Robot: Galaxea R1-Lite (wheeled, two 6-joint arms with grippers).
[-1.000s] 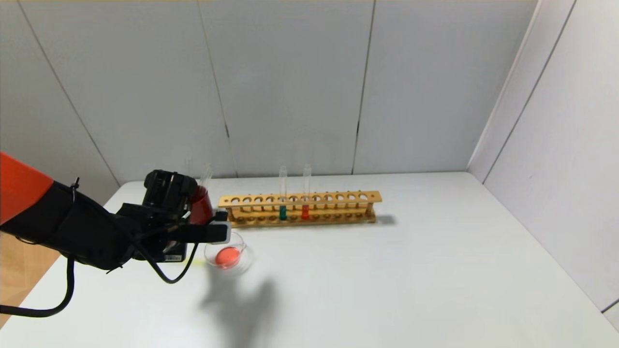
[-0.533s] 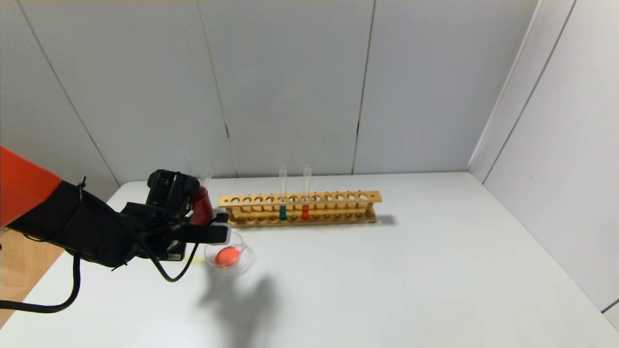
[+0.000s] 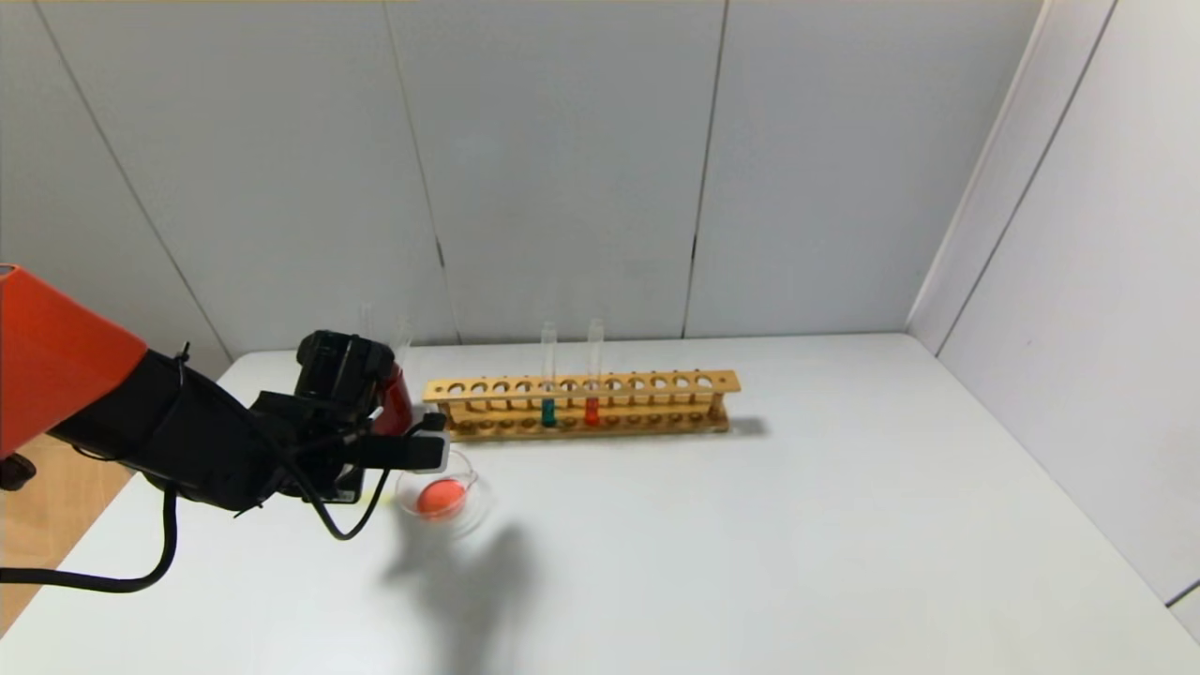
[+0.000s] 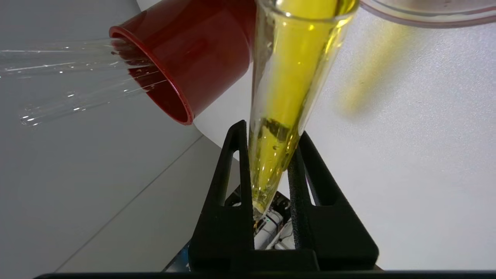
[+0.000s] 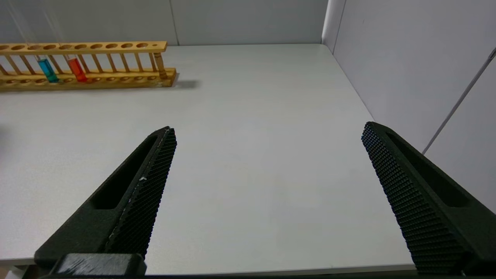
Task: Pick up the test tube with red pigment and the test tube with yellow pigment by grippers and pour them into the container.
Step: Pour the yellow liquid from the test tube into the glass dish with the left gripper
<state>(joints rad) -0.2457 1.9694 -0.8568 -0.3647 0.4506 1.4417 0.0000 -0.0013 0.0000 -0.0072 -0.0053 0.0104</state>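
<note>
The left gripper [image 4: 271, 155] is clamped on the test tube with yellow pigment [image 4: 290, 89], tipped so its mouth sits at the rim of the container [image 3: 442, 498], which holds a coral-red pool. Just behind the container stands a dark red cup [image 3: 392, 401] (two empty glass tubes poke out of it), and beyond it the wooden rack [image 3: 581, 403] holds a teal tube [image 3: 548, 389] and a red tube [image 3: 592, 375]. The right gripper [image 5: 267, 193] hovers well away from the container, fingers spread wide, holding nothing.
</note>
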